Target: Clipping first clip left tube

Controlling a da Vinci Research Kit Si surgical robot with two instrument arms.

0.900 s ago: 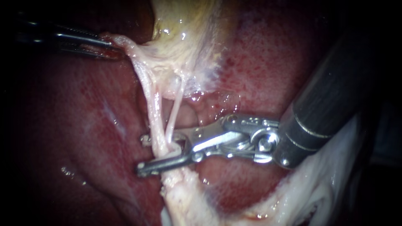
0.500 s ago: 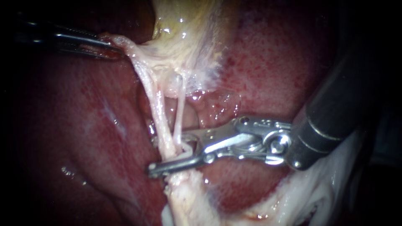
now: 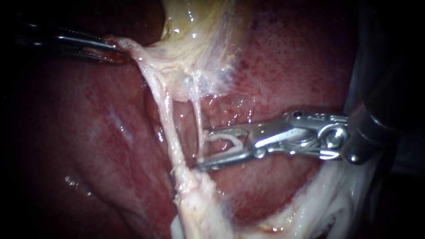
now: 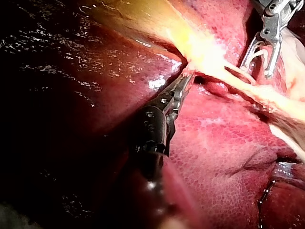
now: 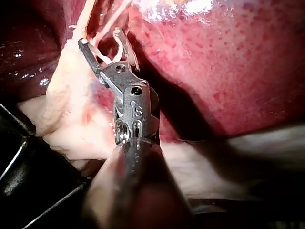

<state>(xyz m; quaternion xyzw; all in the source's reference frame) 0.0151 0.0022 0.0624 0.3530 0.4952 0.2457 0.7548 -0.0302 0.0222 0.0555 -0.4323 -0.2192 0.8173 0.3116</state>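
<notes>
Two pale tubes are seen mid-frame. The left tube, judged soft, slippery and tearable, lies just left of the right instrument, its wide jaws holding a clip; mid-span suits clipping. The gallbladder is gripped upper-left by the left instrument.

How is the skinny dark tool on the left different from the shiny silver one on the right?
The left instrument is slim and dark; the right instrument is bright silver and looks bulkier. The left one's jaws are pinched tight on pale tissue; the right one's jaws stand wide apart, holding a white clip between them. Both end in two small jaws and work over the red liver.
</notes>
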